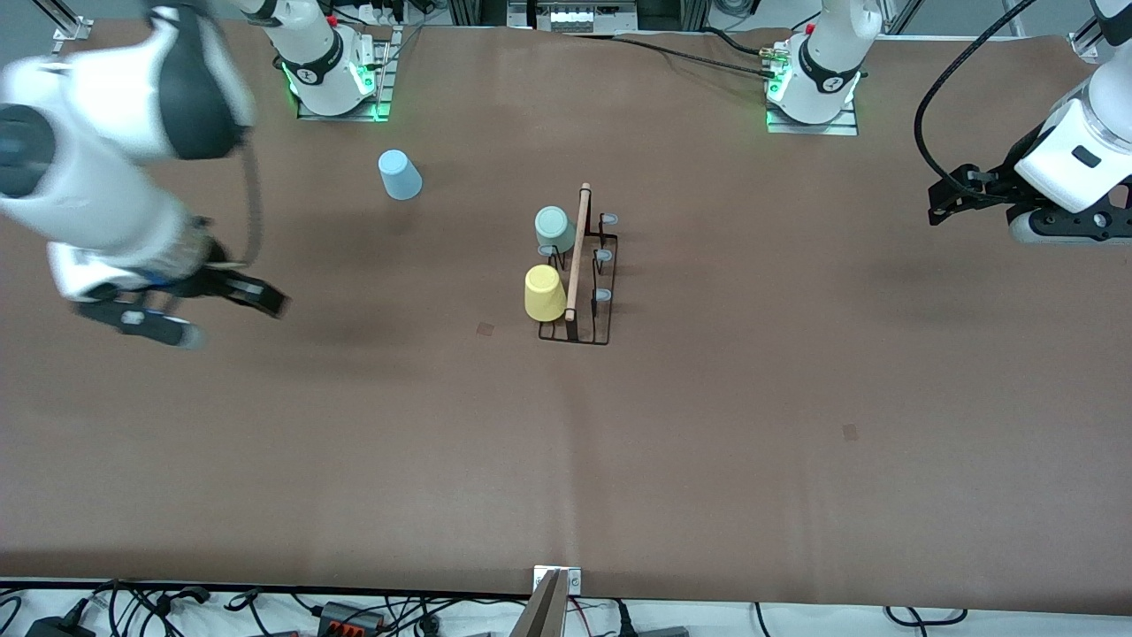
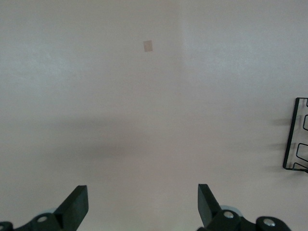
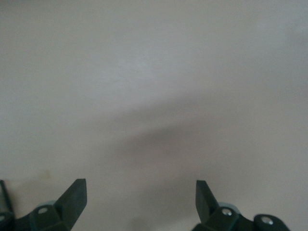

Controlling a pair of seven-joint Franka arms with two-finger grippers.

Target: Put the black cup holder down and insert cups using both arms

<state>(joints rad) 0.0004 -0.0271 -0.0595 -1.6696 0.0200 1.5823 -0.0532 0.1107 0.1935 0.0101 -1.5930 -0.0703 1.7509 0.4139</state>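
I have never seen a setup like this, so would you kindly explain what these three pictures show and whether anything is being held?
Two white robot arms work at a brown table. The wide picture comes from a high camera facing them; the other two come from cameras on each wrist, looking past the fingers.

In the middle stands the black cup holder, a wire rack with a wooden handle. A green cup and a yellow cup sit upside down on it. A blue cup stands apart on the table, nearer the right arm's base.

The right gripper and left gripper hover over opposite ends of the table, both open and empty.
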